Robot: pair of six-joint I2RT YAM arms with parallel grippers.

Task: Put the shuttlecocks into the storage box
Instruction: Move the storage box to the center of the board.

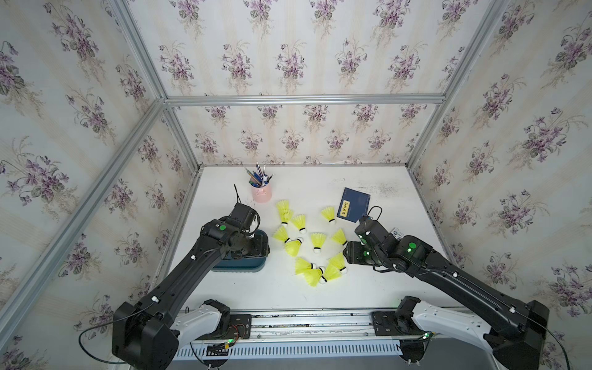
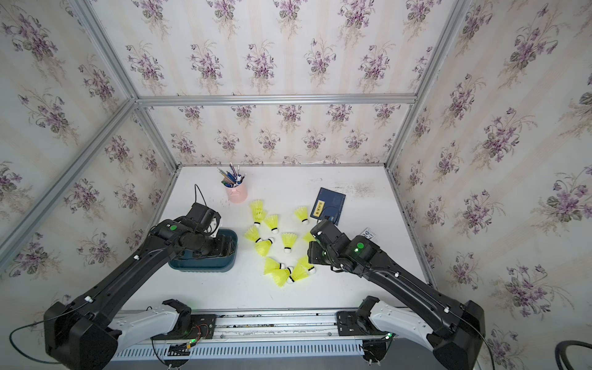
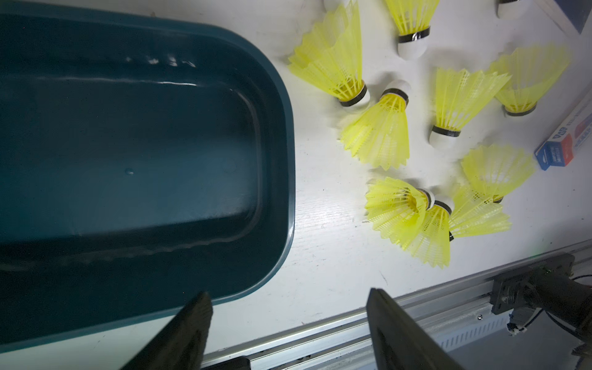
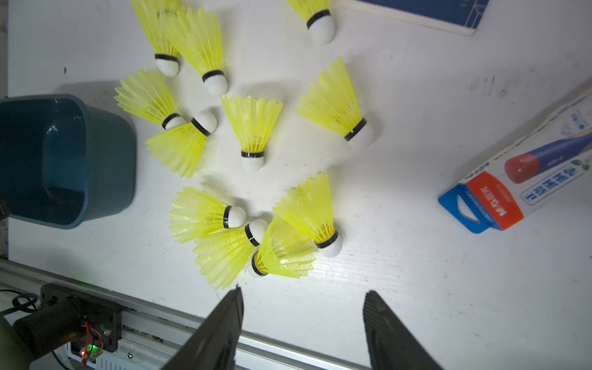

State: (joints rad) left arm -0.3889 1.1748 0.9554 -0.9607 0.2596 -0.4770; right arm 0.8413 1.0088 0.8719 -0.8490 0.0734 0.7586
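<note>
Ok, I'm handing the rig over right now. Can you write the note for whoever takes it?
Left hand: open, empty, over the storage box.
Right hand: open, empty, above the table, close to the shuttlecocks.
Things: twelve shuttlecocks lie on the table between the box and the navy book. The nearest four touch or overlap.
Done: nothing; the visible part of the box is empty.
Left: every shuttlecock goes into the box.

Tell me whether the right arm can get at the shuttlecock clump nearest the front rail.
Probably yes: the right pincer hangs open just short of that shuttlecock clump, nothing standing between them.
</note>
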